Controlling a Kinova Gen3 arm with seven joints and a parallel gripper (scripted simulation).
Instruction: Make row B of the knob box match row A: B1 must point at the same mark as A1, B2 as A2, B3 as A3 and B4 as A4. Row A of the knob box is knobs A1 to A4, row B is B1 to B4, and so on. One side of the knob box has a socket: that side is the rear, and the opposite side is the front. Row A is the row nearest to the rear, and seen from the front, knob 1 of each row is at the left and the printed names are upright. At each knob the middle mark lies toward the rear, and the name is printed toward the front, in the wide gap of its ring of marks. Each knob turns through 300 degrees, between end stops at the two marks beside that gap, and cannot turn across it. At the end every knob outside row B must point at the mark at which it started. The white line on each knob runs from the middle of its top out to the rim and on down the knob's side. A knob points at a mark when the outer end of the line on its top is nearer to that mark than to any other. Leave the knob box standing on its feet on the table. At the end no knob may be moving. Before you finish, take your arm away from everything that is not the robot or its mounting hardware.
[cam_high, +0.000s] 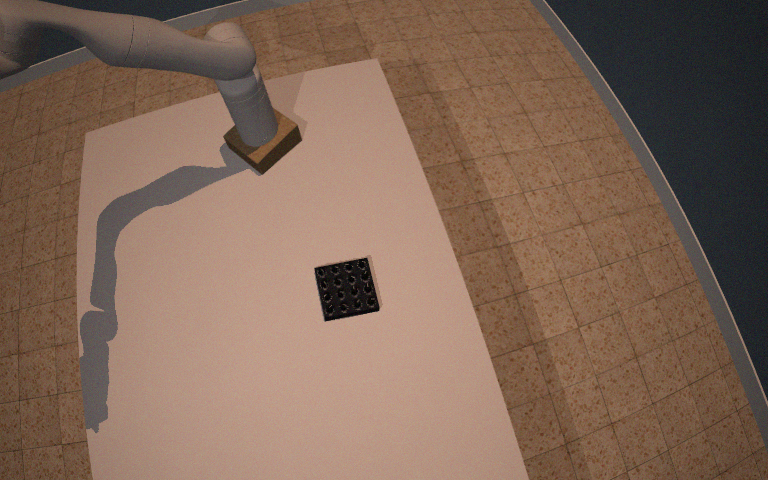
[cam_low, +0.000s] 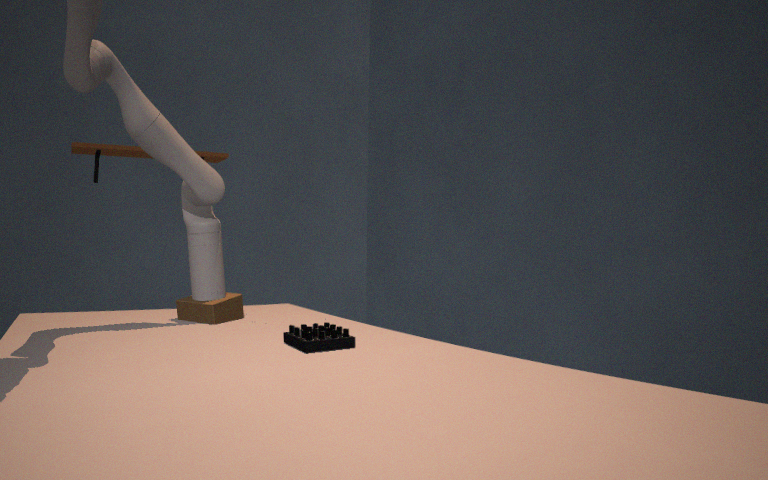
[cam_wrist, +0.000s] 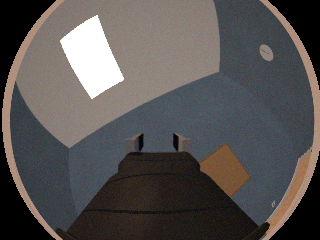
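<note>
The black knob box (cam_high: 341, 315) (cam_low: 331, 344) stands flat on the pale table (cam_high: 226, 339) (cam_low: 396, 418), with its rows of dark knobs upward. The knobs' white lines, the marks, the printed names and the socket are too small or dark to make out, so I cannot tell where any knob points or which side is the rear. My gripper (cam_wrist: 158, 139) is open and empty in the wrist view, facing the walls and ceiling, away from the box. The gripper is outside the top and exterior views.
The arm rises from a wooden base block (cam_high: 283, 151) (cam_low: 229, 309) behind the box and reaches up and left. A wooden shelf (cam_low: 113, 150) with a black bracket is on the wall behind the arm. The arm's shadow lies along the table's left part.
</note>
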